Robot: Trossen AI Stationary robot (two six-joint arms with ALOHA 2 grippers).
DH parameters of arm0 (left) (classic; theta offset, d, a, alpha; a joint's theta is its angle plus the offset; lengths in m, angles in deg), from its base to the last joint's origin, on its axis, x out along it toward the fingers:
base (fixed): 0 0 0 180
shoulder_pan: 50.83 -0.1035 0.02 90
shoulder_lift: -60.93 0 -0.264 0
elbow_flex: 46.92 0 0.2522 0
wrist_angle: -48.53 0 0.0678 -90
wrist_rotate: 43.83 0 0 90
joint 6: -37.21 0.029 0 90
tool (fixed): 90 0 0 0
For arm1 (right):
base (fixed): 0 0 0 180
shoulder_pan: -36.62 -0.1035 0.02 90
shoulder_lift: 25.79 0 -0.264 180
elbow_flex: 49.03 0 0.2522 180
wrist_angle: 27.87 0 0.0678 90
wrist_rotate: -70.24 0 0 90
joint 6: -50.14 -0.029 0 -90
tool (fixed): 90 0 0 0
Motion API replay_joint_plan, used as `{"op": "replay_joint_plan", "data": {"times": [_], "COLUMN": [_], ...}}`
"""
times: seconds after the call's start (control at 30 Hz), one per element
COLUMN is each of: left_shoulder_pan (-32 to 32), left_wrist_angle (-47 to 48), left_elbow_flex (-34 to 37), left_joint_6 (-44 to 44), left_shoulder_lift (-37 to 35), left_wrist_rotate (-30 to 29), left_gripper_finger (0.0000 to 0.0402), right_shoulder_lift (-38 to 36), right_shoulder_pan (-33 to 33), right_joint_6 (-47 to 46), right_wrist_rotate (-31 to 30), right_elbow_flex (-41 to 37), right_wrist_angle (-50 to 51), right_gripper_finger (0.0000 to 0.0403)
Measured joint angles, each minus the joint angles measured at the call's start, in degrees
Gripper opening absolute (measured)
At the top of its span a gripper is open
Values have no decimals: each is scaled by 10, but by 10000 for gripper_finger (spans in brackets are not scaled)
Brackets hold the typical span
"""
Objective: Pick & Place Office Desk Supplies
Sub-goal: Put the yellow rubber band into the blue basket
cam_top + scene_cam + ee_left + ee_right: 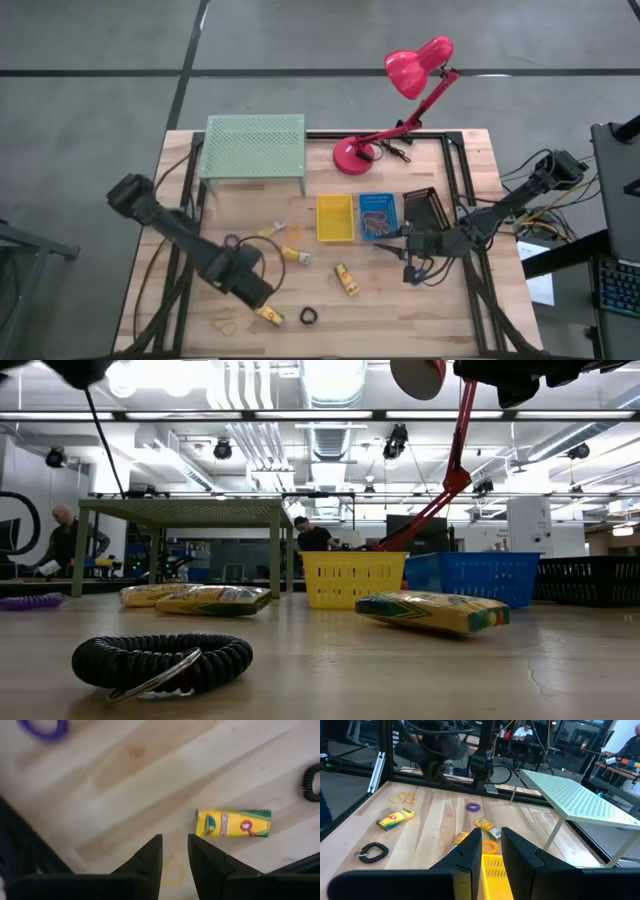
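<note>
Several yellow crayon packets lie flat on the wooden table, one (232, 823) just beside my left gripper (175, 854) and others (296, 257) (346, 279) nearer the middle. A black coil ring (308, 317), a purple ring (232, 241) and thin rubber-band loops (226, 322) also lie flat. My left gripper (260, 293) points down above the table near its front left, open by a narrow gap, nothing between its fingers; a yellow band (172, 872) lies below it. My right gripper (491, 851) hovers level to the right of the yellow basket (495, 870), open and empty.
Yellow (335, 217), blue (379, 215) and black (425, 208) baskets stand in a row right of centre. A pale green mesh shelf (254, 147) stands at the far left, a pink-red desk lamp (400, 100) at the far middle. People sit in the room beyond.
</note>
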Motion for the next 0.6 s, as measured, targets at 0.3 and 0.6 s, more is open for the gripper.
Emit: {"op": "replay_joint_plan", "data": {"times": [0.3,0.6], "left_shoulder_pan": [77,96], "left_wrist_angle": [-48,-181], "left_elbow_flex": [23,132], "left_joint_6": [-268,-398], "left_shoulder_lift": [1,2], "left_wrist_rotate": [47,123], "left_gripper_finger": [97,97], "right_shoulder_lift": [0,0], "right_shoulder_pan": [0,0], "right_joint_6": [0,0], "right_wrist_rotate": [0,0], "right_elbow_flex": [0,0], "right_wrist_angle": [0,0], "right_gripper_finger": [68,68]}}
